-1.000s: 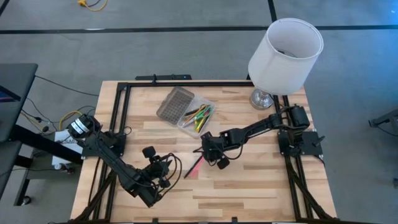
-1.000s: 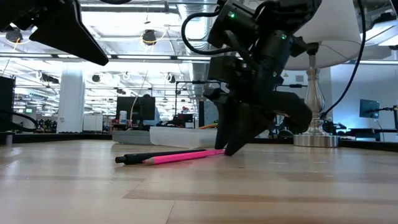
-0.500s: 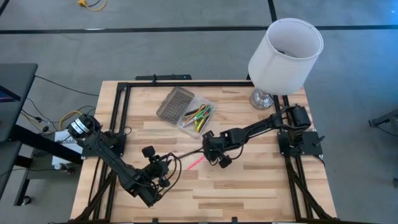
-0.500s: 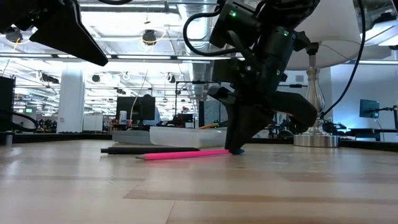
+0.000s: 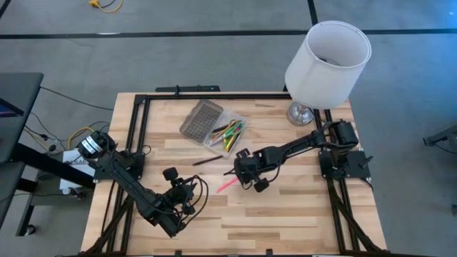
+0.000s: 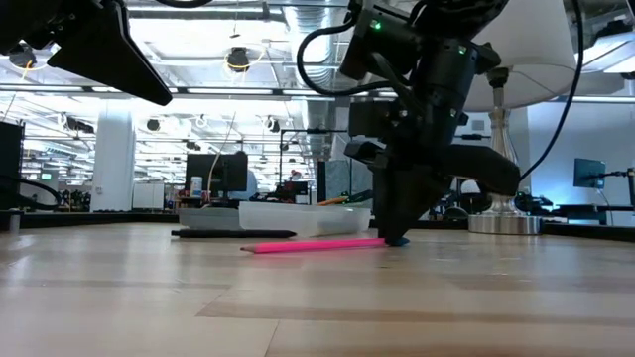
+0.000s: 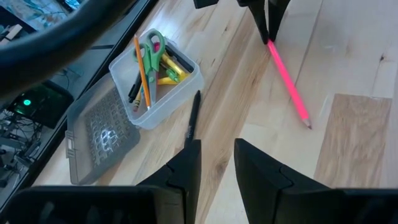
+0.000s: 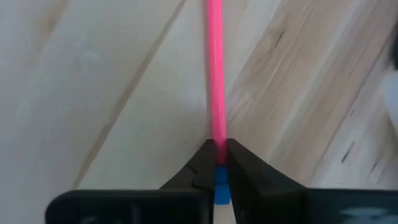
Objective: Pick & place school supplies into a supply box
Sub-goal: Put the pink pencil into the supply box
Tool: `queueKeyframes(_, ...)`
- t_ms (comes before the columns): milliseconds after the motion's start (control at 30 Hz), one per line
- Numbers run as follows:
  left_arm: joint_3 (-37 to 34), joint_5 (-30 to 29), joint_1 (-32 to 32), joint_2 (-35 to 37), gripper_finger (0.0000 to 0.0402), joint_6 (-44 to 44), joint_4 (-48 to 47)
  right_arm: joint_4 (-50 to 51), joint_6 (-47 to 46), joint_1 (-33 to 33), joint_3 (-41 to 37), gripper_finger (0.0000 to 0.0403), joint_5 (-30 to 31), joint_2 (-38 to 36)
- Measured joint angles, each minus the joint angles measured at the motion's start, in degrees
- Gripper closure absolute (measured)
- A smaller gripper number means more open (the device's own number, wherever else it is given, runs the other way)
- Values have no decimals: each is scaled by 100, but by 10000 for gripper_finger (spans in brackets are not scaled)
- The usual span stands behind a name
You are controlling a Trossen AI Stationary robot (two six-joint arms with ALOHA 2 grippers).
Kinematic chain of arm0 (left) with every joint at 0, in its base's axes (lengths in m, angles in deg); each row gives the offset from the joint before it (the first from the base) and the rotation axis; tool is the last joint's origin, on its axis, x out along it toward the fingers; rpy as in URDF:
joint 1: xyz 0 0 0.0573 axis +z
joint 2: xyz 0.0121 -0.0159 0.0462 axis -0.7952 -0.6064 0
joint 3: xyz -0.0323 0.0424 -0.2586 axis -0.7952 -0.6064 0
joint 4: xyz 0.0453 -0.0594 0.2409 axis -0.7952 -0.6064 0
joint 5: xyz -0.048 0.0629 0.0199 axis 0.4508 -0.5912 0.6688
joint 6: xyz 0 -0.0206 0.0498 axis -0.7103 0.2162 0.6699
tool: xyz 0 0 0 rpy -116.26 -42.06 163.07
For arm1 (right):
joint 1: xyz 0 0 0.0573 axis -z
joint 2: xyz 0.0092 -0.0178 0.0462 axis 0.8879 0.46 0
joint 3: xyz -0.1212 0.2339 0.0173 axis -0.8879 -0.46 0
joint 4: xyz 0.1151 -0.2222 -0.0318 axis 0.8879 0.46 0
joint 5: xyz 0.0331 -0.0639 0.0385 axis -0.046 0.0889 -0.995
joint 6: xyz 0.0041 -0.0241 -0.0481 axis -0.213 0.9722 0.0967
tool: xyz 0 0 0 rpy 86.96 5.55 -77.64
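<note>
A pink pencil [image 5: 227, 184] with a blue end lies flat on the wooden table, right of centre. My right gripper [image 5: 241, 173] is shut on that blue end. A dark pen [image 5: 207, 160] lies loose on the table between the pencil and the supply box [image 5: 214, 145], a clear case. It holds green scissors, pencils and pens, and its grey grid lid [image 5: 201, 119] lies open beside it. My left gripper [image 5: 187, 189] hovers open near the table's front left, empty; its wrist view looks over the pen [image 7: 191, 118] and the box [image 7: 168, 99]. My right gripper pinches the pink pencil between its two fingertips [image 8: 205, 163], just ahead of its blue end [image 8: 221, 183]. The fingers come from above, pointing steeply down, and lie across the pencil. The pencil [image 6: 317, 245] lies along the table, reaching away from the fingers toward the near left.
A lamp with a white shade [image 5: 327, 64] stands on its metal foot [image 5: 300, 114] at the far right corner. Black frame rails [image 5: 136, 135] run along the table's left, far and right edges. Bare wood lies at the near right.
My right gripper has shut on the pink pencil's blue end and tipped steeper. The pencil has swung about on the table, its pointed tip moving toward the far edge. The dark pen, which lay against the pencil, has slid off toward the box.
</note>
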Motion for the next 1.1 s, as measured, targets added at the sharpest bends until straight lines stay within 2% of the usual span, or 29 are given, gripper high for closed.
queueKeyframes(233, 0, -4, -1, 0, 311, 2, -1, 894, -172, 7, 411, 359, 73, 33)
queueKeyframes(400, 2, -20, 0, 0, 311, 2, -2, 1123, -221, 49, 476, 350, 59, 42)
queueKeyframes(567, 2, -20, -2, 0, 311, 2, -3, 1180, -358, 128, 481, 361, -117, 48)
queueKeyframes(800, 1, -17, 0, 0, 311, 2, -4, 1194, -354, 122, 476, 395, -124, 40)
queueKeyframes(1100, 1, -15, -2, 0, 311, 0, -1, 1197, -350, 120, 476, 394, -120, 39)
